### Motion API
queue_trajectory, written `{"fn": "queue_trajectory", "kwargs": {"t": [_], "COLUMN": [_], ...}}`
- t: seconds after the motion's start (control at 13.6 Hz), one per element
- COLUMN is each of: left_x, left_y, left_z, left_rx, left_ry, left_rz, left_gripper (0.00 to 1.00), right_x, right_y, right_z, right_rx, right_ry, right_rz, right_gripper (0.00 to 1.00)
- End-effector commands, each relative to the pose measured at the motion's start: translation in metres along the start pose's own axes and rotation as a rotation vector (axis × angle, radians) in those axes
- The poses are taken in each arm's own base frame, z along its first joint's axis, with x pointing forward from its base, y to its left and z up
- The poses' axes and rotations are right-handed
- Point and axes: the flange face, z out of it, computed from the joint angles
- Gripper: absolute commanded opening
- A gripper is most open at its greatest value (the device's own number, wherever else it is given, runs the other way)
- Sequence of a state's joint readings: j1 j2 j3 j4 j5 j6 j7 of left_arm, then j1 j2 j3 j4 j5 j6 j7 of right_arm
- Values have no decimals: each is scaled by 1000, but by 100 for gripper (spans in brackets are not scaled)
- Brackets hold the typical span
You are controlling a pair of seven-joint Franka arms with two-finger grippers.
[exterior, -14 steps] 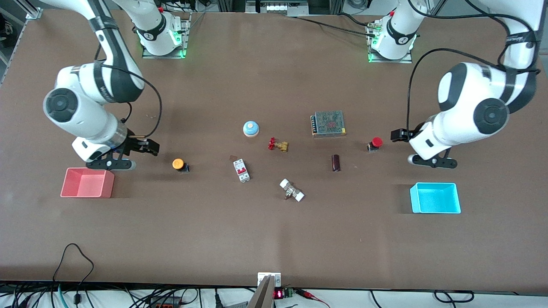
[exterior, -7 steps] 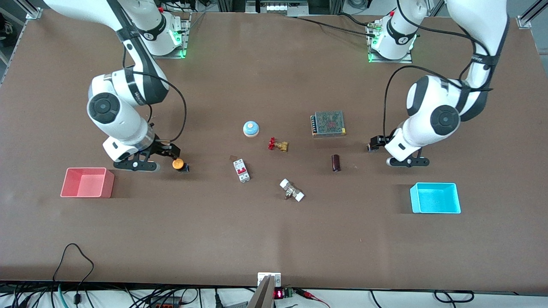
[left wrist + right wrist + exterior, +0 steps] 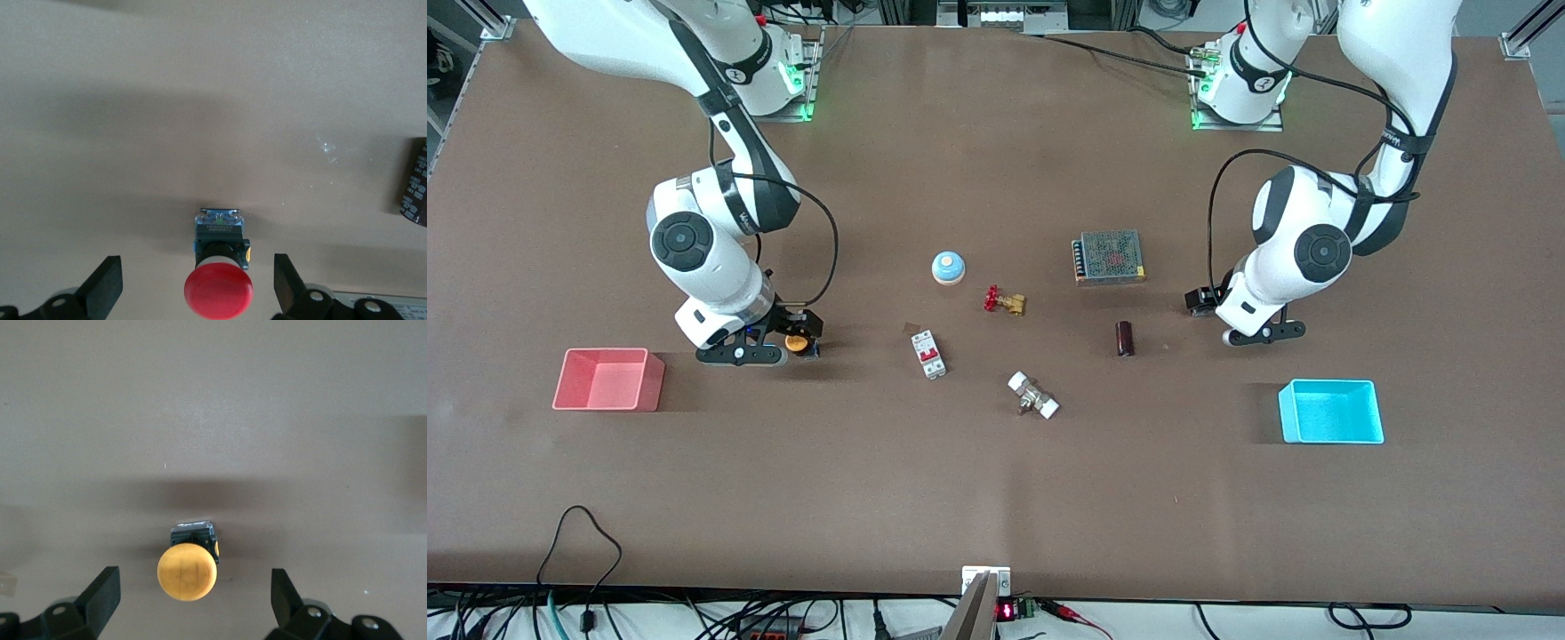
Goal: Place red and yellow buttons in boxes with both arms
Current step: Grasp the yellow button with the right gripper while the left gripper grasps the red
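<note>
**Both buttons framed, neither lifted**

On the table, the red button [image 3: 219, 293] and yellow button [image 3: 187, 571] are waiting; the pink bin [image 3: 569, 391] and cyan bin [image 3: 1375, 418] are sitting empty. Each button is lying below the spread jaws of the left gripper [image 3: 193, 293] and right gripper [image 3: 193, 600], untouched.

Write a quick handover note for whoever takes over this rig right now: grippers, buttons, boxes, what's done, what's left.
Left gripper: open, above the red button, not closed.
Right gripper: open, above the yellow button, not closed.
Both buttons sit on the table.
Pink box at the right arm's end and cyan box at the left arm's end hold nothing.
Under way: approach.
Left: grasp, lift, drop each button into a box.
</note>
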State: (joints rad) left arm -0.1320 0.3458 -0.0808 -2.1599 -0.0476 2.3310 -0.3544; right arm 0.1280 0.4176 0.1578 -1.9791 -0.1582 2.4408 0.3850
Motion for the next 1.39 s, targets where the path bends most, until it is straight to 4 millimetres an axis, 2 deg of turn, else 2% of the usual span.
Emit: {"fn": "queue_trajectory", "kwargs": {"t": [0.0, 0.22, 0.51, 0.59, 0.81, 0.95, 1.03, 1.17, 1.32], "left_x": [-4, -9, -11, -12, -12, -12, -12, -11, -9], "left_y": [2, 12, 15, 16, 17, 17, 17, 18, 15], "left_z": [16, 28, 36, 38, 38, 39, 38, 24, -16], "left_rx": [-19, -12, -7, -6, -6, -6, -5, -10, -23], "left_ry": [-1, -10, -23, -26, -28, -29, -27, -1, 60], "left_rz": [-26, -7, 2, 4, 17, 21, 22, 48, 98], "left_gripper": [100, 100, 100, 96, 58, 37, 30, 21, 16], "right_x": [2, 2, -2, -2, -4, -4, -4, -4, -4], "right_y": [2, -1, -5, -5, -7, -7, -7, -6, -7], "right_z": [4, 20, 29, 32, 36, 37, 37, 37, 36], "right_rx": [4, 15, 15, 15, 15, 15, 15, 15, 15], "right_ry": [19, 21, 6, 2, -6, -7, -7, -7, -6], "right_rz": [-21, -26, -36, -36, -39, -39, -46, -52, -53], "right_gripper": [100, 100, 100, 100, 98, 88, 84, 82, 76]}}
